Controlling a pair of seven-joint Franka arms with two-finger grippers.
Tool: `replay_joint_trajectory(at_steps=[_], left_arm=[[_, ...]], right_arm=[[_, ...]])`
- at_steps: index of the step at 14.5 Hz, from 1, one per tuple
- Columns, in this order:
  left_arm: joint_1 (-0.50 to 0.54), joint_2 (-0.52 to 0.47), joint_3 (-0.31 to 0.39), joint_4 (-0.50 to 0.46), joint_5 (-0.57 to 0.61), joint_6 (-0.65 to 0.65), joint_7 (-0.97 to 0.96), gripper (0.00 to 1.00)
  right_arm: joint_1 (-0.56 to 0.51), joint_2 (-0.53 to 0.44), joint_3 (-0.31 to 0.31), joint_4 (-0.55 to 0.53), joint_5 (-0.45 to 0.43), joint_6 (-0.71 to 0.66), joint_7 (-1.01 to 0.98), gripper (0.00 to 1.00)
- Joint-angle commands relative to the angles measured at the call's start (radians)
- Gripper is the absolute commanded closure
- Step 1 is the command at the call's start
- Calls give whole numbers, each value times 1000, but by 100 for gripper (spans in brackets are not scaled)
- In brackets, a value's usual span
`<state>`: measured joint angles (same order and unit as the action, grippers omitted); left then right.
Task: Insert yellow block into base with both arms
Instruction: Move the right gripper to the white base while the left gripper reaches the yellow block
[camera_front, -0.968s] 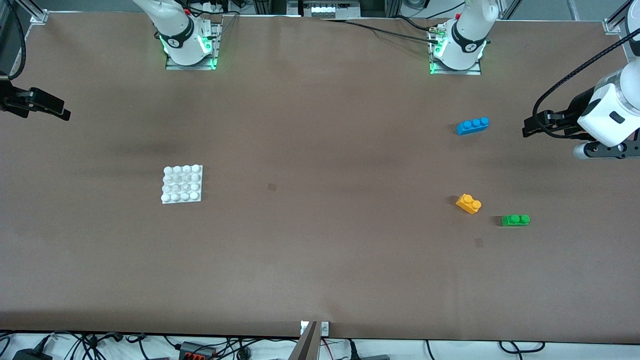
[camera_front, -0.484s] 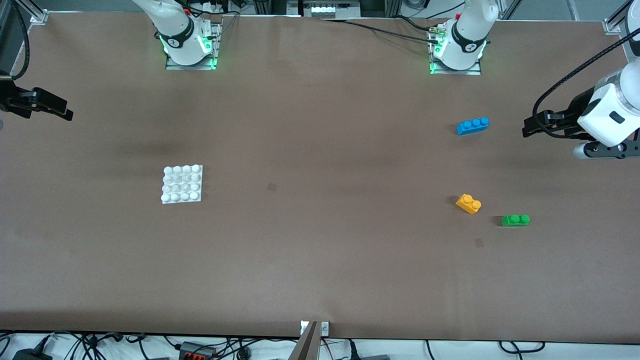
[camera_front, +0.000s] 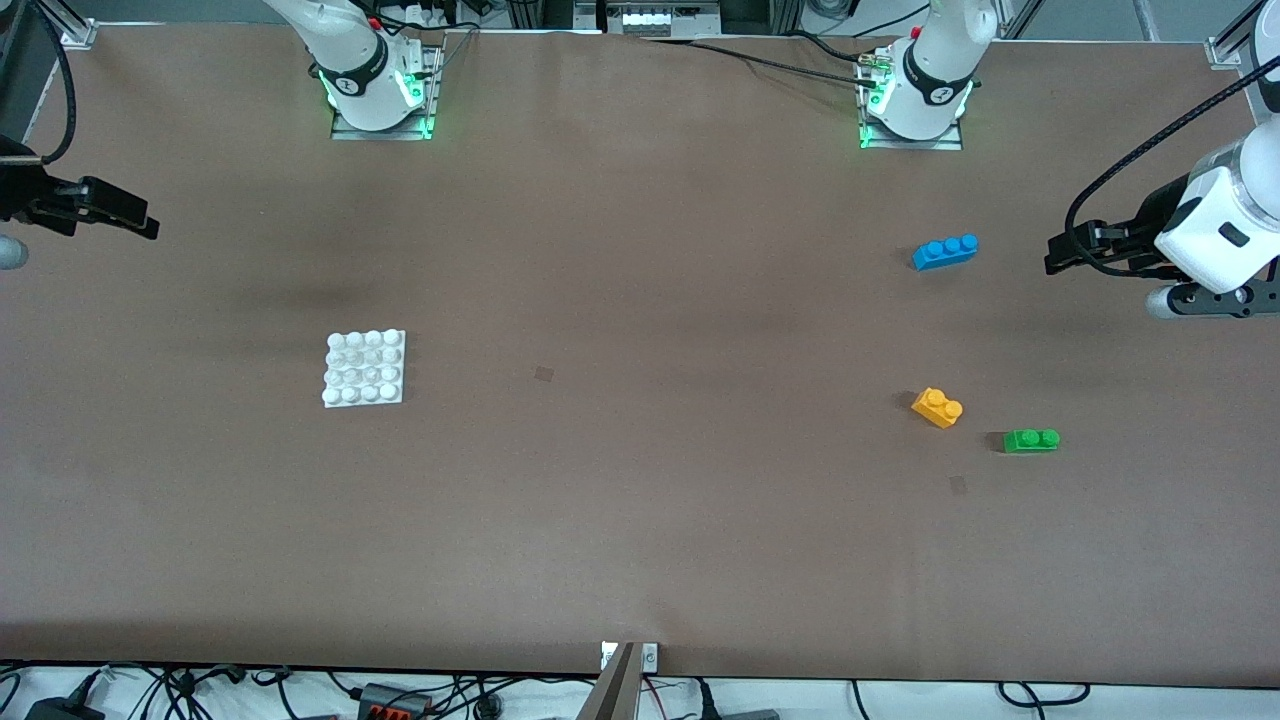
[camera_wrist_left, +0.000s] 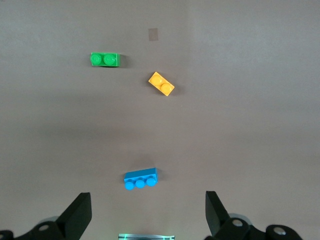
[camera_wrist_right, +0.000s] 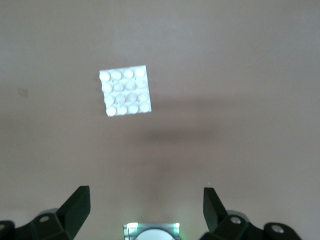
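The yellow block (camera_front: 937, 407) lies on the table toward the left arm's end, and shows in the left wrist view (camera_wrist_left: 161, 83). The white studded base (camera_front: 364, 368) lies toward the right arm's end, and shows in the right wrist view (camera_wrist_right: 125, 90). My left gripper (camera_front: 1062, 255) is open and empty, high over the table's edge at the left arm's end; its wrist view shows it (camera_wrist_left: 148, 217) wide apart. My right gripper (camera_front: 125, 220) is open and empty, high over the table's edge at the right arm's end, and its own view (camera_wrist_right: 146, 212) shows it wide apart.
A green two-stud brick (camera_front: 1031, 440) lies beside the yellow block, slightly nearer the front camera. A blue three-stud brick (camera_front: 945, 251) lies farther from the camera than both. Cables run along the table's near edge.
My right gripper has crept a little over the table from its edge. The left arm and all bricks have not moved.
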<state>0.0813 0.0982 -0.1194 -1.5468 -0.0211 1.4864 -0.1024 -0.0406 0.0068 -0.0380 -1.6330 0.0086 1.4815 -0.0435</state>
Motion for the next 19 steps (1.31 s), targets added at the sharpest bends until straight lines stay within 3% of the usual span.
replay_joint_trajectory(at_steps=[1, 5, 9, 11, 15, 19], left_arm=[[6, -14, 1, -13, -17, -6, 24, 0], [6, -15, 1, -13, -19, -6, 24, 0], [6, -15, 1, -13, -19, -6, 24, 0], [8, -14, 1, -13, -19, -6, 24, 0], [6, -15, 1, -13, -19, -6, 24, 0], [6, -15, 1, -13, -19, -6, 24, 0]], right_arm=[[7, 7, -3, 5, 14, -33, 4, 0], [7, 129, -2, 91, 10, -17, -4, 0], [62, 249, -2, 67, 14, 8, -1, 0], [88, 260, -2, -31, 13, 139, -1, 0], [113, 259, 0, -302, 14, 547, -2, 0], [111, 341, 0, -370, 14, 761, -96, 0]])
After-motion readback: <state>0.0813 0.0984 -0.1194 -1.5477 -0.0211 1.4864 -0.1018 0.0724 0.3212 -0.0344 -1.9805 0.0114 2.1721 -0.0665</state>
